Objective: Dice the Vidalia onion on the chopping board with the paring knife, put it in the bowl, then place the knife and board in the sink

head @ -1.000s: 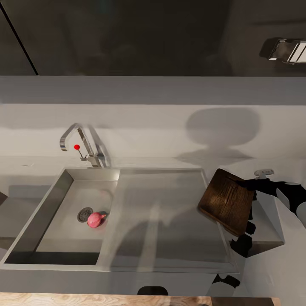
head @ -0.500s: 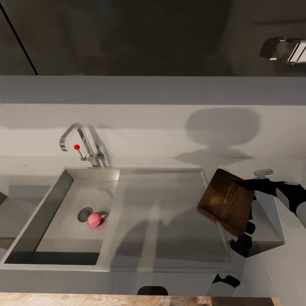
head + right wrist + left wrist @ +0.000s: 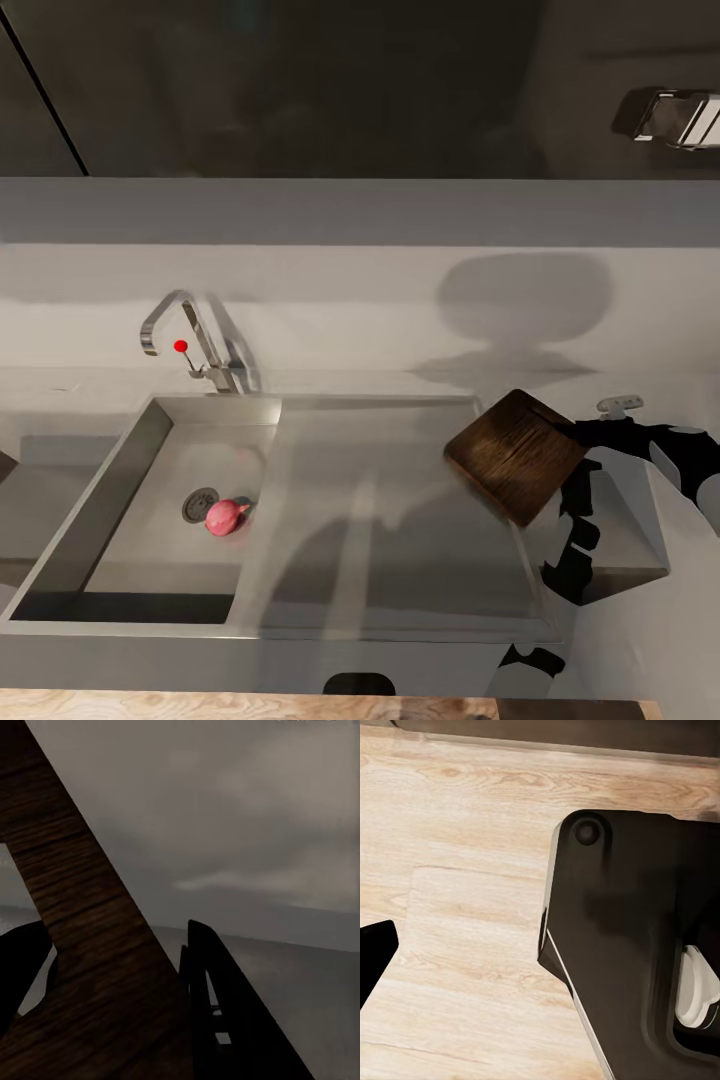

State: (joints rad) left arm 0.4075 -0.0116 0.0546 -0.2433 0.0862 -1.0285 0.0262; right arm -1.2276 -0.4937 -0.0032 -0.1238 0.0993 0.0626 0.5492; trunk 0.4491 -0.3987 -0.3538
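Observation:
The Vidalia onion [image 3: 226, 517], a small pink-red bulb, lies in the steel sink [image 3: 130, 480] beside the round drain [image 3: 199, 504]. My right gripper [image 3: 574, 442] is shut on one edge of the dark brown chopping board [image 3: 515, 455], holding it tilted in the air over the right end of the drainboard [image 3: 390, 500]. In the right wrist view the board [image 3: 90, 945] sits between the two dark fingers [image 3: 221, 1020]. The left wrist view looks down at the floor, with one dark fingertip [image 3: 373, 958] at the frame's edge. The paring knife and the bowl are out of view.
A curved chrome faucet [image 3: 190, 345] with a red dot stands behind the basin. Grey countertop [image 3: 80, 385] runs along a pale wall under dark cabinets. A metal fixture [image 3: 680, 118] hangs at the upper right. Light wooden floor [image 3: 465, 870] and my dark base [image 3: 630, 945] lie below.
The right gripper has swung the chopping board leftward, turning it further over the drainboard. The onion and the camera have not moved.

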